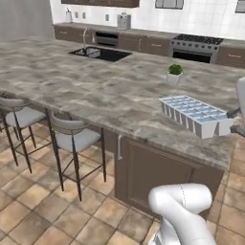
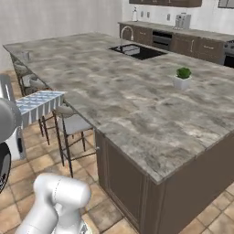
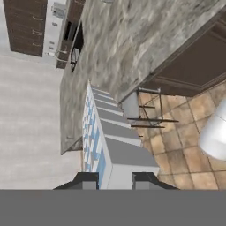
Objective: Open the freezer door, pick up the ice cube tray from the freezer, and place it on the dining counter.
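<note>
Clenched on one end of the ice cube tray (image 3: 110, 145), my tool (image 3: 115, 180) holds it lengthwise, stretching straight ahead of the fingertips (image 3: 86, 180). Beyond and beside the tool spreads the marbled dining desk (image 1: 95, 86); stools (image 1: 72, 136) stand at its edge. A small potted plant (image 1: 174, 74) sits on that desk.

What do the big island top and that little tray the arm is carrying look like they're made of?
The island top looks like polished stone, perhaps marble: grey-beige with cloudy veining. The tray looks like matte white plastic, judging by its thin even walls around pale-blue cells; that's a guess. The gripper holds it by one end.
</note>
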